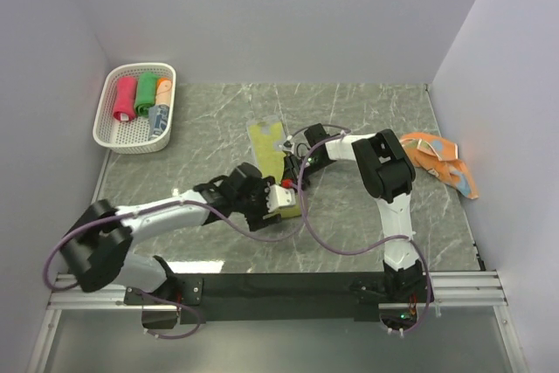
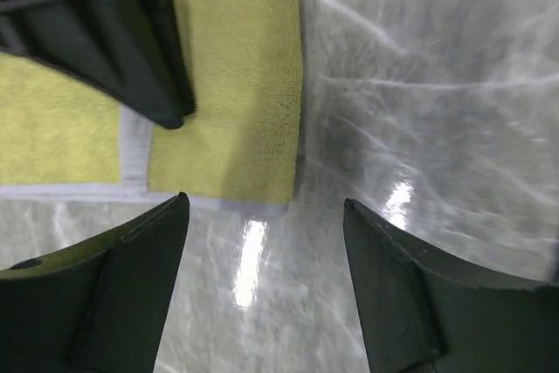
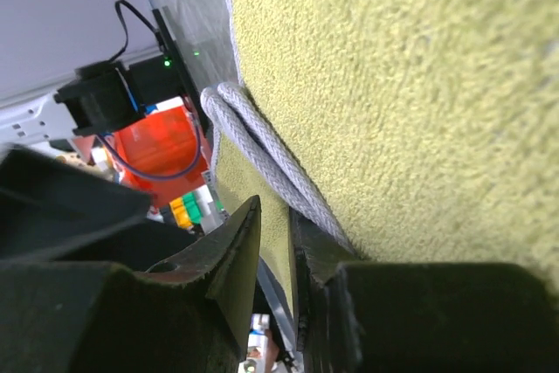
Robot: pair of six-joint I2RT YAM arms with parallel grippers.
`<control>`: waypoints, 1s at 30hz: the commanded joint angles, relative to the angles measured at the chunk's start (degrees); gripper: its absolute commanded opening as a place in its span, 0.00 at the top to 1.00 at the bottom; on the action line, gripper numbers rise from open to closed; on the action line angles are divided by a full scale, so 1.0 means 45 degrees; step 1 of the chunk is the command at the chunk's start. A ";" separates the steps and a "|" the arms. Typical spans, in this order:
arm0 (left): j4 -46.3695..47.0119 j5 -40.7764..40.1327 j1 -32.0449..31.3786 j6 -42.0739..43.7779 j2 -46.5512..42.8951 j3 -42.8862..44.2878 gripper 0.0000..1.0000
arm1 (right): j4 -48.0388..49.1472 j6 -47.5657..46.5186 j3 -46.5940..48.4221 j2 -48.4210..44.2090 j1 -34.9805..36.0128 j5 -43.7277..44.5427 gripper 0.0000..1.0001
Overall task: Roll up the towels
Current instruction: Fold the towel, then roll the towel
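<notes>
While the yellow towel point(image 1: 265, 140) lies flat mid-table point(image 1: 349, 207), its near end sits under both claws, so you are at the start of a roll.

Right claw point(image 3: 275, 216): jaws almost closed, with the towel's grey hem point(image 3: 262, 144) doubled over and running between them. It looks to have the edge pinched.

Left claw point(image 2: 262, 207): wide open and holding nothing. It hangs over bare table just off the towel's corner.

Finished, by the look: four rolls point(image 1: 144, 98) in the basket point(image 1: 109, 133) at far left, in pink-red, green, orange and grey-blue.

Waiting: orange towels point(image 1: 432, 156) in a loose heap at the right, well apart.

Next move, as I judge it: bring your left claw onto the hem beside the right one. Both can then turn the edge over evenly toward the far end. A one-sided pull would likely skew the roll.
</notes>
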 commanded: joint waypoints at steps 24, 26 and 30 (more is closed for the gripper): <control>-0.1804 0.2232 -0.0269 0.0834 0.4071 0.2341 0.82 | -0.0692 -0.0716 0.0472 -0.1096 -0.0655 0.1639 0.50; -0.2836 0.2959 0.0179 0.0815 0.4265 0.2868 0.85 | -0.1142 -0.1107 0.0844 -0.1448 -0.1183 0.1778 0.48; -0.4496 0.5201 0.1157 0.0504 0.5182 0.4292 0.90 | -0.2428 -0.1906 0.1605 -0.2092 -0.2179 0.2070 0.44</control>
